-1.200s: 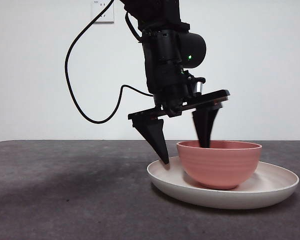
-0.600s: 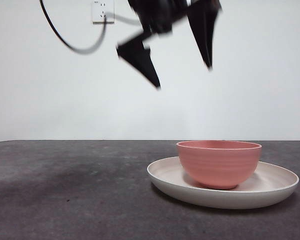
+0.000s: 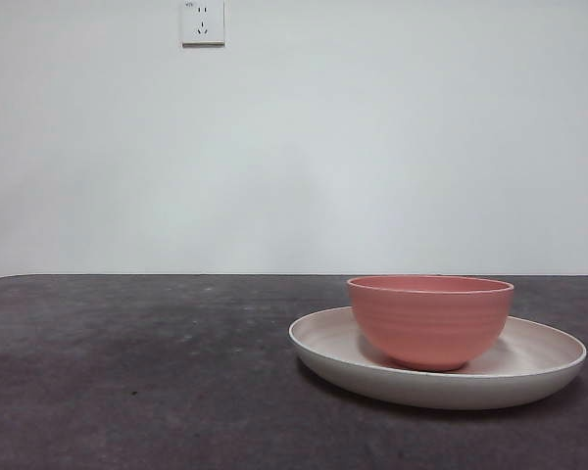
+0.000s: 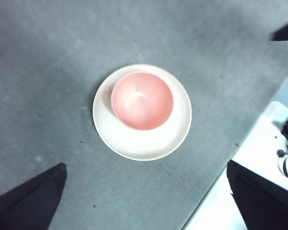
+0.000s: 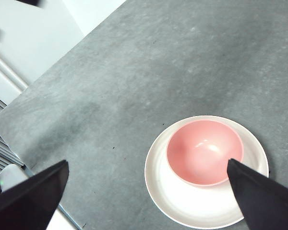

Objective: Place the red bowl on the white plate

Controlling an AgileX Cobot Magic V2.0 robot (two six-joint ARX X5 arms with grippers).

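A white wall socket (image 3: pixel 203 22) above the dark table (image 3: pixel 137 372).

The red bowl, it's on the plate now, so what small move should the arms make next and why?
Probably none beyond holding both arms clear. The red bowl sits upright inside the white plate, and the left gripper and right gripper hang high above with jaws wide open, touching nothing.

Bare test bench, plain white wall (image 3: pixel 372 147), wall socket (image 3: pixel 202 22), dark grey tabletop (image 3: pixel 127 372), nothing domestic
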